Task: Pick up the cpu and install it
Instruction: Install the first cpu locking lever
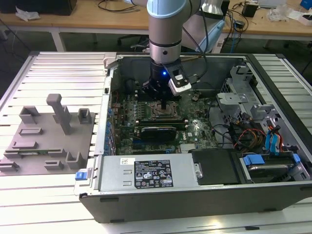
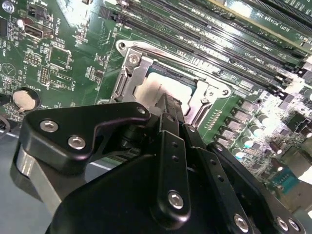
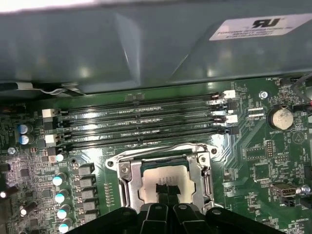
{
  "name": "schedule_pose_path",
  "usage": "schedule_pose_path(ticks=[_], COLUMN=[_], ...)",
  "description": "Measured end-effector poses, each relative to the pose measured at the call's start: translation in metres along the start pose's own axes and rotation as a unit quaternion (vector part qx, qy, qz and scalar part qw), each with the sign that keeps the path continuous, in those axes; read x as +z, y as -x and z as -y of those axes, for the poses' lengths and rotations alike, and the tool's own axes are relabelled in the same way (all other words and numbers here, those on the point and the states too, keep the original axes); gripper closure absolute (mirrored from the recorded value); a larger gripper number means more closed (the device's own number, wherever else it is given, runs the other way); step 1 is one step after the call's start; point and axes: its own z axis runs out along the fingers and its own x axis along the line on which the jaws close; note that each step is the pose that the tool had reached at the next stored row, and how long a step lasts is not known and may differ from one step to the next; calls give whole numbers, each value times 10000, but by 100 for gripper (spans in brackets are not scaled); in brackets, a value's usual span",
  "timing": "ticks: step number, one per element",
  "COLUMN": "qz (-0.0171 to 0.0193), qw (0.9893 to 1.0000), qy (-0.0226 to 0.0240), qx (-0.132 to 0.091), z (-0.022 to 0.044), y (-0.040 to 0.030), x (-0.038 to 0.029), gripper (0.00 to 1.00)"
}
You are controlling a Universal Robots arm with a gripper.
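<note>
The cpu point(image 3: 163, 174) is a silvery-white square lying flat inside the open socket frame point(image 3: 123, 171) on the green motherboard point(image 3: 253, 146). In the second wrist view the cpu point(image 2: 148, 90) shows beyond the black fingers point(image 2: 170, 114). My gripper point(image 3: 163, 189) is shut, its two fingers pressed together, with the tips over the middle of the chip's top; whether they touch it I cannot tell. In the exterior view the gripper point(image 1: 165, 104) reaches straight down into the computer case over the socket point(image 1: 161, 111).
Memory slots point(image 3: 141, 122) run beside the socket, with the case wall point(image 3: 146, 44) beyond them. A power supply point(image 1: 146, 173), drive bays point(image 1: 273, 161) and cables point(image 1: 243, 134) crowd the case. A grey fixture plate with blocks point(image 1: 48, 136) lies at the exterior view's left.
</note>
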Motion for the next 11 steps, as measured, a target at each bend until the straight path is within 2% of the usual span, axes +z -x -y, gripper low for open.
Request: schedule_pose_path(ticks=[3, 6, 11], qz=[-2, -2, -2], qw=[10000, 10000, 10000], qy=[1, 1, 1], qx=[0, 0, 0], z=[0, 1, 0], y=[1, 4, 28], x=[-2, -51, -97], gripper=[89, 89, 89])
